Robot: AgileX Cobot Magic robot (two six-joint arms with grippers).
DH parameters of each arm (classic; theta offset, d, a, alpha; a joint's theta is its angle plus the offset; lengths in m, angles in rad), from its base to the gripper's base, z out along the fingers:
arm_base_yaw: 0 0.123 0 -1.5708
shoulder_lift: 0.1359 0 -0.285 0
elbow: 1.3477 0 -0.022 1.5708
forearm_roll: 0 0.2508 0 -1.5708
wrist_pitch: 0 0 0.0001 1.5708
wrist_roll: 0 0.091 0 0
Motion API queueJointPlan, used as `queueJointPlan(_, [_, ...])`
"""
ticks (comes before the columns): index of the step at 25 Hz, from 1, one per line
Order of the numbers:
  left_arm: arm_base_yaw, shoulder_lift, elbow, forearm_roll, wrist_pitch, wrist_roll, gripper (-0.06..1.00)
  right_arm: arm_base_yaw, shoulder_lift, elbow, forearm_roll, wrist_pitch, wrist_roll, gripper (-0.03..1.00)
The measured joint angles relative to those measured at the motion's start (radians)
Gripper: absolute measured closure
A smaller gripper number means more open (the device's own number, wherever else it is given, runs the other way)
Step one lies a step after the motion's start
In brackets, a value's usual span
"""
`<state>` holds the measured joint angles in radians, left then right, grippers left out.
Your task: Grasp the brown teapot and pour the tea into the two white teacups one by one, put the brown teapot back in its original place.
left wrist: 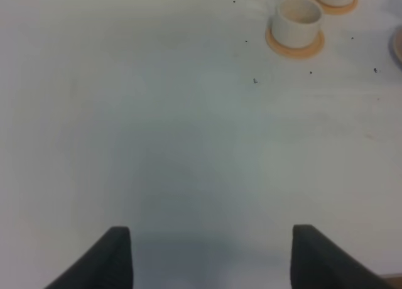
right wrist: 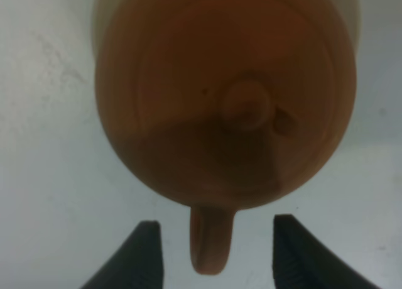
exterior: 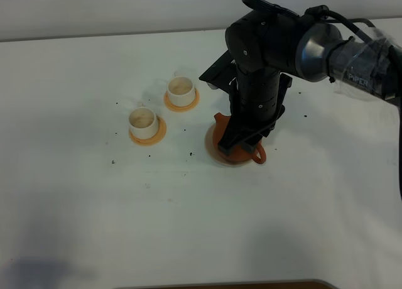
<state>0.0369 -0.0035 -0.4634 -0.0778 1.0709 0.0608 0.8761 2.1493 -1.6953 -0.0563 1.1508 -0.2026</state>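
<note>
Right claw [right wrist: 216, 223] spread, straddling loop handle [right wrist: 210, 248] of brown teapot [right wrist: 226, 94] on its saucer [exterior: 211, 148] mid-frame, lined up to pinch and lift; left claw [left wrist: 210, 239] spread, idle above tabletop [left wrist: 188, 144].

Exterior high view: bright, even light on white table [exterior: 94, 226]; shadows short and tight under things, so light from above. Mild grain, outlines soft. Faint grey shadow patch at near left corner. Glare streak on silver joint [exterior: 316, 44] of right arm [exterior: 264, 81].

Left wrist view: flatter, grey-green cast; broad dim shadow across table middle; left gripper [left wrist: 210, 229] a blurred dark silhouette.

Right wrist view: brown teapot [right wrist: 226, 63] too close, out of focus; half of lid [right wrist: 188, 107] shaded; right gripper [right wrist: 217, 223] black, fuzzy-edged.
</note>
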Motion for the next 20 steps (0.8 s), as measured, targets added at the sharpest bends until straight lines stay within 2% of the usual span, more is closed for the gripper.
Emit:
queueJointPlan(13, [0.000, 0.000, 0.000, 0.000, 0.000, 0.000, 0.37, -0.026, 0.013, 0.000, -0.002, 0.019, 0.008, 0.57])
queueJointPlan(20, [0.000, 0.000, 0.000, 0.000, 0.000, 0.000, 0.37, -0.026, 0.038, 0.000, 0.030, 0.018, -0.008, 0.57])
